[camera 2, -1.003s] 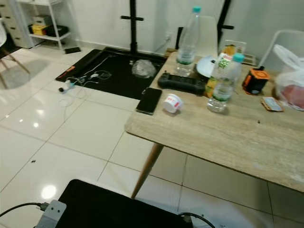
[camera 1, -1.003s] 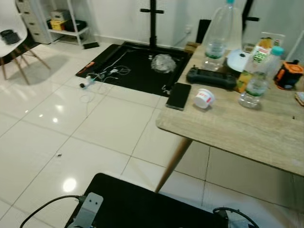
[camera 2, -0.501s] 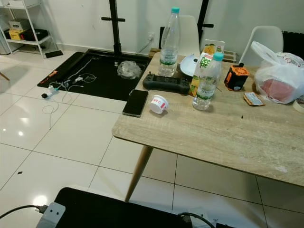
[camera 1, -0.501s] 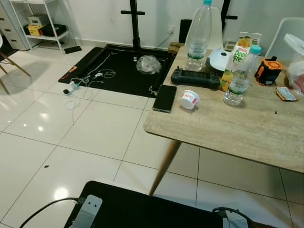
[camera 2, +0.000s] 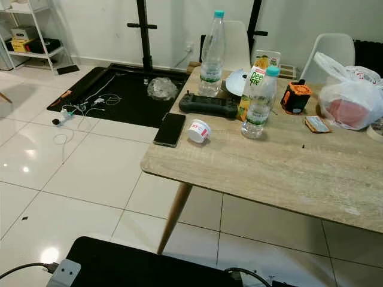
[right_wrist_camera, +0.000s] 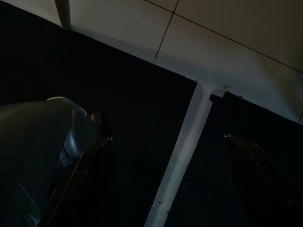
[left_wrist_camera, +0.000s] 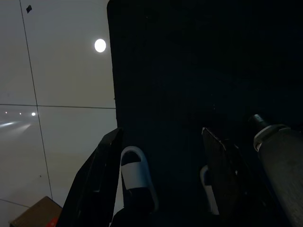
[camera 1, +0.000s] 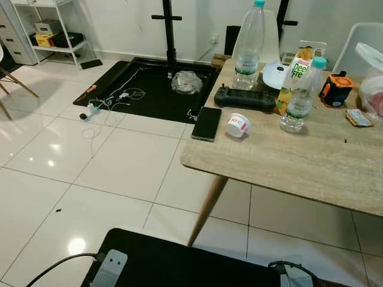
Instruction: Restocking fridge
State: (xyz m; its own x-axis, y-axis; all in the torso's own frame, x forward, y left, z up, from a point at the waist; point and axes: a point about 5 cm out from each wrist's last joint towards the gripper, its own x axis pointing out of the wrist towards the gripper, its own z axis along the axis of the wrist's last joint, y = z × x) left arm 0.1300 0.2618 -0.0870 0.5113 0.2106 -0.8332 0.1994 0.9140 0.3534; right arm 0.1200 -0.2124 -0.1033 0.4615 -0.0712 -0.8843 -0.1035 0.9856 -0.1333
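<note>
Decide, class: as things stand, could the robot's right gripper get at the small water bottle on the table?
Probably not yet. The right gripper hangs low, open, over a dark mat, while the small water bottle stands far back on the table, beside the juice carton.

Desk: light wood.
On desk: tall water bottle, small bottle, juice carton, black phone, tipped cup, game controller, plastic bag.
</note>
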